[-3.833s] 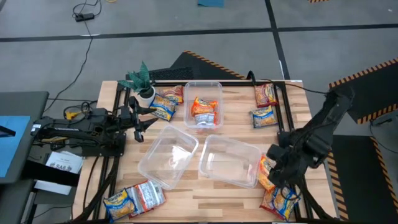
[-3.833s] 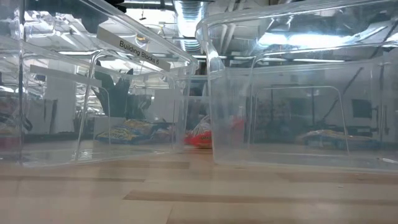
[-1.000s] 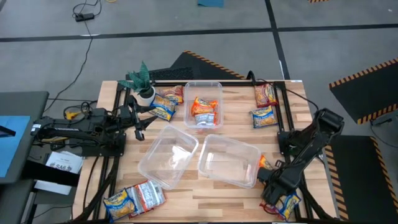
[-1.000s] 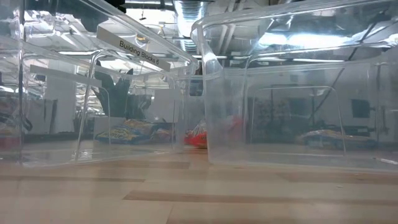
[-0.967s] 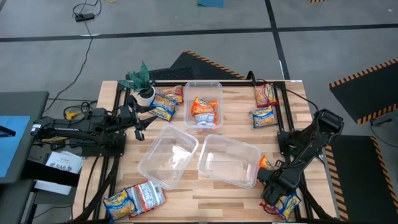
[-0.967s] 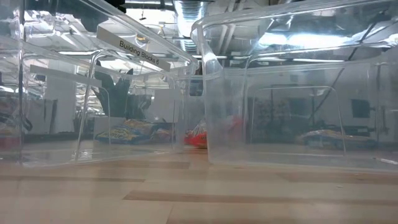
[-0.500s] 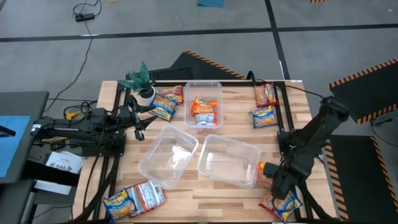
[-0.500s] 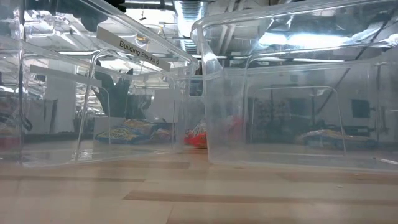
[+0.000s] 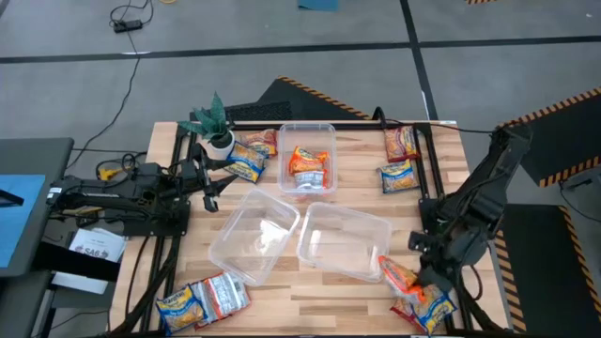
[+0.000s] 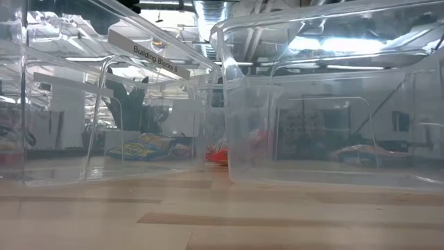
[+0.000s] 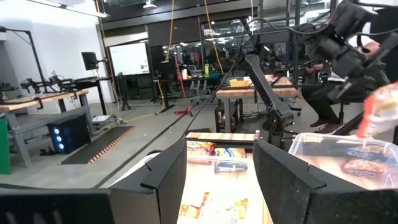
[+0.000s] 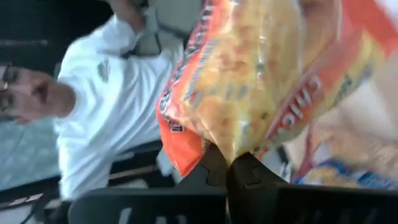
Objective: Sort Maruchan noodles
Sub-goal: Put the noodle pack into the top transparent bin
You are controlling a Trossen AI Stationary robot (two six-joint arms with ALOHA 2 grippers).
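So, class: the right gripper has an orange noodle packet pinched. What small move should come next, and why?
Probably carry the orange packet toward the far tub, since that tub already holds orange packets. The right gripper is shut on it beside the near right tub, which holds nothing.

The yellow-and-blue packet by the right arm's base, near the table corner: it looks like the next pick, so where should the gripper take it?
The yellow-and-blue packet lies flat, partly under the orange packet that the right gripper pinches. Probably come from above and pinch its crimped outer edge, away from the tub.
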